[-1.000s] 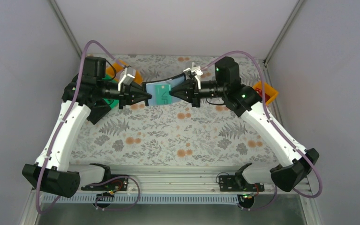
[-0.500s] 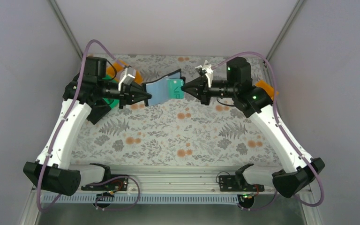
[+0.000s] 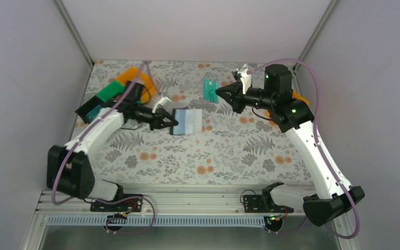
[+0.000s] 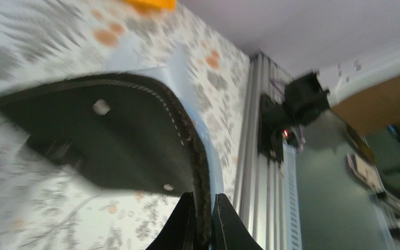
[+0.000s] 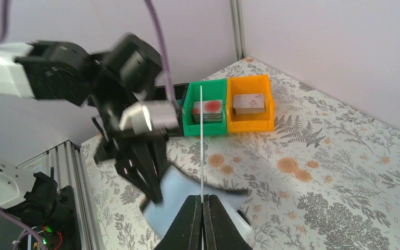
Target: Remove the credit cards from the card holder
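A: Left gripper [image 3: 173, 124]?
B: Closed on the stitched edge of the small black bifold card holder [image 3: 187, 121], its grey-blue pocketed inside facing up over the floral worktop [image 3: 229, 151].
A: Right gripper [image 3: 220, 94]?
B: Pinching the thin, flat teal plastic credit card [image 3: 209, 89], apart from the holder.

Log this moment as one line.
left gripper: shut on wallet | right gripper: shut on teal card | teal card: out, apart from wallet

One teal card [image 3: 209, 89], one card holder [image 3: 186, 121], two orange bins [image 3: 135, 77], one green bin [image 3: 112, 89]
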Motion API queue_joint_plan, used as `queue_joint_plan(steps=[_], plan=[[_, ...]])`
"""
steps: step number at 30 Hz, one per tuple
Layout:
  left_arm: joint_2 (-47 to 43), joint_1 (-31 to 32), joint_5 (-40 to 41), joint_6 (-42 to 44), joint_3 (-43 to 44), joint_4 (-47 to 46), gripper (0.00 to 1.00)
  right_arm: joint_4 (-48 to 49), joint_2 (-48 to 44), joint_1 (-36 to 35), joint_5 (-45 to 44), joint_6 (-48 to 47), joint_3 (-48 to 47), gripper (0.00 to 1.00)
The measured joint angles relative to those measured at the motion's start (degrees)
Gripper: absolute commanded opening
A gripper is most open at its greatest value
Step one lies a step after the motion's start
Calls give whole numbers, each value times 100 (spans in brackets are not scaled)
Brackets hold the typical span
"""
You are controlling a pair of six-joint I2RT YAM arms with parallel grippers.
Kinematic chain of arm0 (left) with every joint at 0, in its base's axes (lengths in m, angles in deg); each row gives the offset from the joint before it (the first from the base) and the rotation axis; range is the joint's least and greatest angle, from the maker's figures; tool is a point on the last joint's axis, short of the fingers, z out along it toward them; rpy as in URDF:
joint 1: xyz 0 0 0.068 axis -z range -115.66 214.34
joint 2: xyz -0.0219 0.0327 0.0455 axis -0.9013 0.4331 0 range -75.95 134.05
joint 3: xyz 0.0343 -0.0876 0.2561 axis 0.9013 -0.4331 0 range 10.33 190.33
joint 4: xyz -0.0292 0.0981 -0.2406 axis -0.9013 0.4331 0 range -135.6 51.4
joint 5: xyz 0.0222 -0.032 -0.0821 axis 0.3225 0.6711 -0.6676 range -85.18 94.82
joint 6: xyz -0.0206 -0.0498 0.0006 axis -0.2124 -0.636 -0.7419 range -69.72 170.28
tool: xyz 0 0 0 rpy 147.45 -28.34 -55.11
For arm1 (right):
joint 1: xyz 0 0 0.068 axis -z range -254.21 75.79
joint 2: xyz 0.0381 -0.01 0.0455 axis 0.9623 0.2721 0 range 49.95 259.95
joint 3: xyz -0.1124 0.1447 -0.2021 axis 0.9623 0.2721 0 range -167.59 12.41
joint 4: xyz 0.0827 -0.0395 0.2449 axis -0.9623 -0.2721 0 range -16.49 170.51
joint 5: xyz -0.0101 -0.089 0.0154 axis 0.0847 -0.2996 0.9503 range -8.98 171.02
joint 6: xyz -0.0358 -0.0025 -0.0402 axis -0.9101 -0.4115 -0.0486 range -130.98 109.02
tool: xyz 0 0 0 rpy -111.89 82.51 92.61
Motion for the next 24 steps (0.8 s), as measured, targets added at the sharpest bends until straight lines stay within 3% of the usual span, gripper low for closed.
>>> queue_joint_plan(steps=[5, 10, 12, 13, 18, 24], plan=[[1126, 1058, 9, 354, 109, 142, 2, -13, 39, 2, 24, 66, 0, 4], [2234, 1045, -157, 907, 514, 472, 5, -166, 234, 2, 17, 140, -90, 4], [2546, 905, 109, 938, 435, 393, 27, -256, 334, 2, 42, 149, -151, 4], [2723, 831, 282, 940, 380, 313, 42, -282, 367, 2, 66, 151, -162, 4], [3471, 417, 1231, 815, 282, 26, 91, -450, 717, 2, 234, 302, -313, 4], [2549, -201, 1735, 979, 535, 254, 95, -706, 1333, -42, 164, 702, -435, 4]])
